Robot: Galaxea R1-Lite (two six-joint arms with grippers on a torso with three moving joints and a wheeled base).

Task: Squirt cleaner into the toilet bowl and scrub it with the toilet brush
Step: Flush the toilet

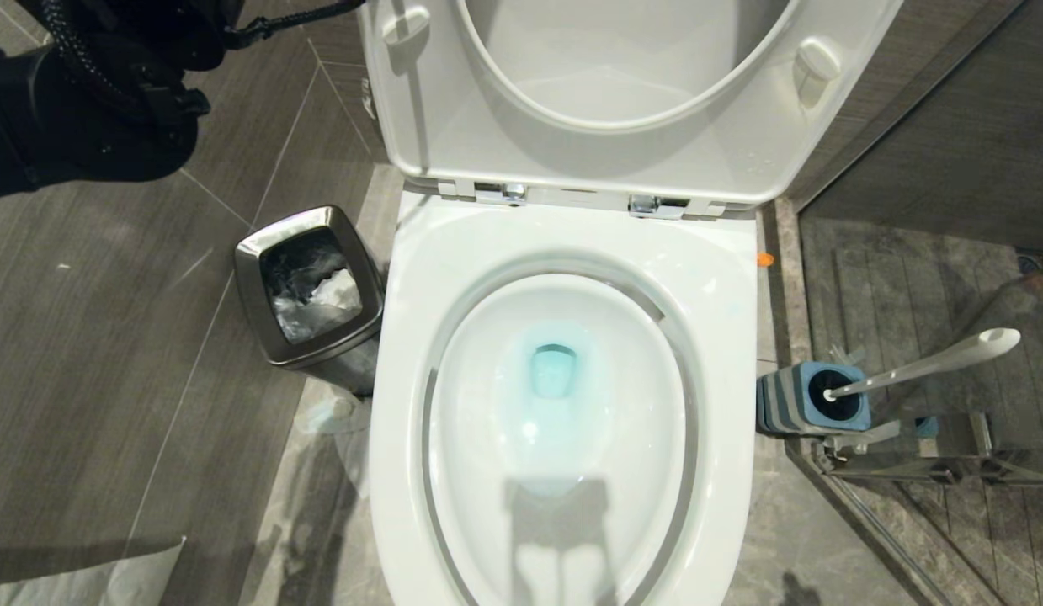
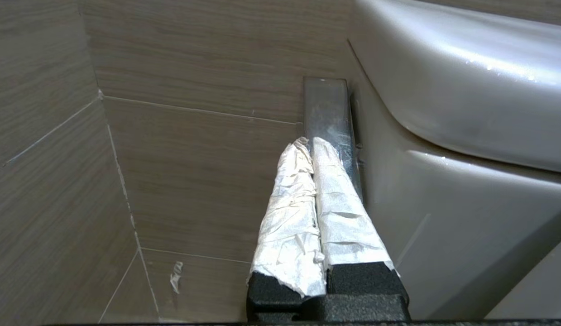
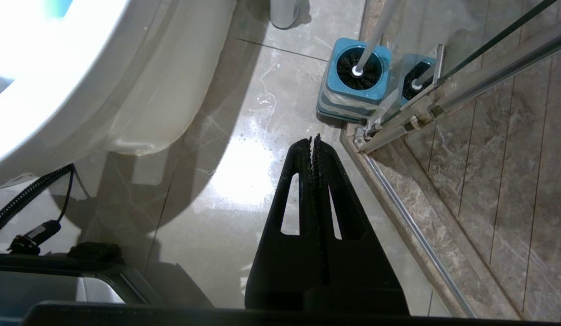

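Turquoise-blue cleaner (image 1: 555, 370) already tints the glossy white ceramic toilet bowl (image 1: 723, 278); my right gripper (image 3: 314, 140), fingers together, holds nothing, near the slim whitish-grey toilet brush (image 3: 375, 27) in its holder.

The toilet bowl (image 1: 723, 278) is glossy white, and the cleaner (image 1: 553, 370) tints its water turquoise-blue at frame centre. The toilet brush (image 1: 933, 360) has a whitish-grey handle; its holder (image 1: 782, 402) is blue-topped with grey stripes. The waste bin (image 1: 256, 290) at left is brushed steel beside grey-brown wood-grain wall tiles (image 1: 109, 337).
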